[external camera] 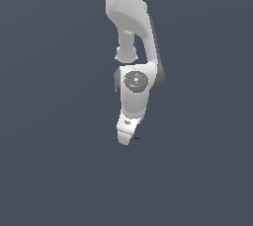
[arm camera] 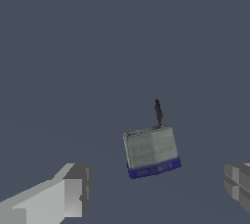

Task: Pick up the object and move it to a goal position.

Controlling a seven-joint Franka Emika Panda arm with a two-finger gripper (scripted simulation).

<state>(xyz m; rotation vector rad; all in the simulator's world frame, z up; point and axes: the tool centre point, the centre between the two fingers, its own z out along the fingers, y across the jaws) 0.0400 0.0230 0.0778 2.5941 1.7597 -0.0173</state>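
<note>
we see the white arm (external camera: 129,32) reaching down over the plain slate-grey counter (external camera: 49,170) in the exterior view, its claw (external camera: 126,138) low near the surface and hiding whatever sits beneath it. in the wrist view the claw (arm camera: 156,191) stands wide open, one finger (arm camera: 58,198) on one side and the other finger (arm camera: 238,186) far across, with nothing gripped. the object (arm camera: 150,150), a small grey block with a dark blue side facing the camera, lies on the counter between the two fingers, touching neither. a thin dark stub (arm camera: 158,111) pokes out from behind it.
</note>
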